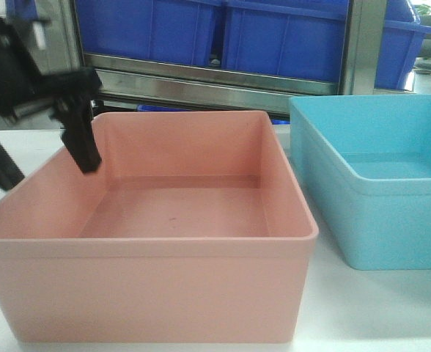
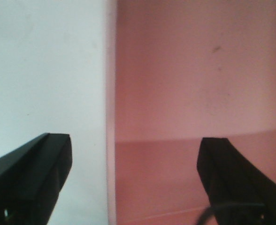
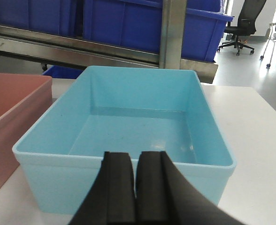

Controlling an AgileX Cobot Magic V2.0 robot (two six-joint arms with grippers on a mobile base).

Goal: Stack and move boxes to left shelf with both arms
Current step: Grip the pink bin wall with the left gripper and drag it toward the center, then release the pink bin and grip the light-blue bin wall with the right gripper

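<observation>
Looking at the front view, we see the pink bin (image 1: 149, 286) sitting on the white table (image 1: 377, 308), closest to the camera, upright and with nothing in it. The light blue bin (image 1: 391, 227) stands just beside it on the right, with a narrow gap between them; they are side by side and not stacked. It holds nothing either.

The left gripper (image 1: 50, 172) is at the pink bin's left wall, near the back corner. Its jaws are spread wide. One finger (image 2: 232, 178) hangs inside the bin and the other finger (image 2: 30, 173) is outside, over the table, with the wall running between them in the left wrist view. We can't tell if either finger touches the wall.

The right gripper (image 3: 135, 154) has its jaws pressed together with nothing between them. It sits by the near rim of the light blue bin, facing about the middle of that wall. Whether it is in contact with the rim is unclear.

Behind both bins is the left shelf (image 1: 201, 81), showing a brushed-steel front bar and an upright post (image 1: 362, 44). Dark blue crates (image 1: 274, 37) sit on it. Both bins are on the table, well short of it.
</observation>
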